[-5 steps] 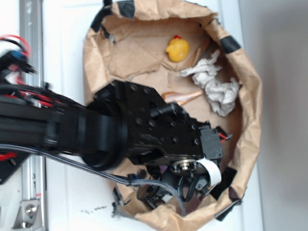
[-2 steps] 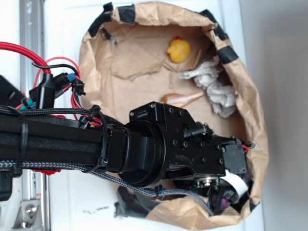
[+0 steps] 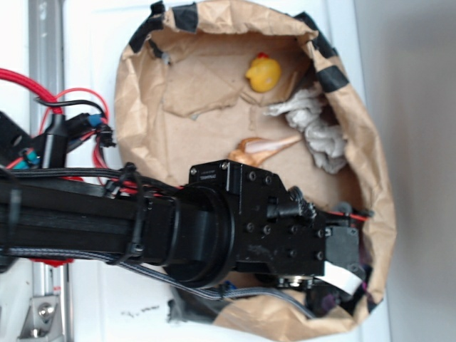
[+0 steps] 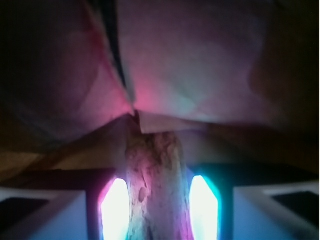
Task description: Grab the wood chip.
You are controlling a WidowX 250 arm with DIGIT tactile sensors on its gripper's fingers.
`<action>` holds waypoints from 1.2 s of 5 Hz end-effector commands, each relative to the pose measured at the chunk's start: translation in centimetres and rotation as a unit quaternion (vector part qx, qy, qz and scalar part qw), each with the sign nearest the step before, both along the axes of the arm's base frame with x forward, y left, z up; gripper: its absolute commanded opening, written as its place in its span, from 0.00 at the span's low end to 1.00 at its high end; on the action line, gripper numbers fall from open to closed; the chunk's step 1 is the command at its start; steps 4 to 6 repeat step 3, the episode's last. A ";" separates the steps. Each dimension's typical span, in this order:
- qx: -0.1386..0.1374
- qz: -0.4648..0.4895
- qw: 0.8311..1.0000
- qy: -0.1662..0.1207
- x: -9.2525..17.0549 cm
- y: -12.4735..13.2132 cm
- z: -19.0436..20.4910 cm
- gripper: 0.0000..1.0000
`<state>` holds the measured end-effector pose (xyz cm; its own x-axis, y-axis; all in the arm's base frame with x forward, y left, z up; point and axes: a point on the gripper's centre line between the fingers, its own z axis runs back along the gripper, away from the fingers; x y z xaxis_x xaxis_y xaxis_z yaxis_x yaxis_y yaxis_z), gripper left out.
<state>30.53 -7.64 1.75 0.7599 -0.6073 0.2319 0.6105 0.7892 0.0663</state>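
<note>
In the wrist view the wood chip (image 4: 155,190), a rough streaky piece lit pink and teal, stands between my two glowing fingers (image 4: 116,210). It fills the gap and touches both pads, so my gripper (image 4: 156,212) is shut on it. Crumpled brown paper rises just beyond it. In the exterior view the gripper is low in the near right corner of the paper bag (image 3: 370,164), under the black wrist (image 3: 285,228), and the chip is hidden there.
Inside the bag lie a yellow rubber duck (image 3: 263,73), a striped orange-tan seashell (image 3: 263,147) and crumpled white cloth (image 3: 317,128). Black tape patches (image 3: 187,16) dot the rim. The bag wall stands close on the gripper's right and near side.
The arm has swung to the right and settled toward the bag's near right corner. The seashell is more uncovered than before.
</note>
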 end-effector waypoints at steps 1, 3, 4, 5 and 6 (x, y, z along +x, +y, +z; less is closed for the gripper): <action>-0.037 0.150 0.988 -0.007 -2.3 5.1 9.6 0.00; -0.047 0.255 0.966 0.010 -3.8 6.3 14.0 0.00; -0.047 0.255 0.966 0.010 -3.8 6.3 14.0 0.00; -0.047 0.255 0.966 0.010 -3.8 6.3 14.0 0.00; -0.047 0.255 0.966 0.010 -3.8 6.3 14.0 0.00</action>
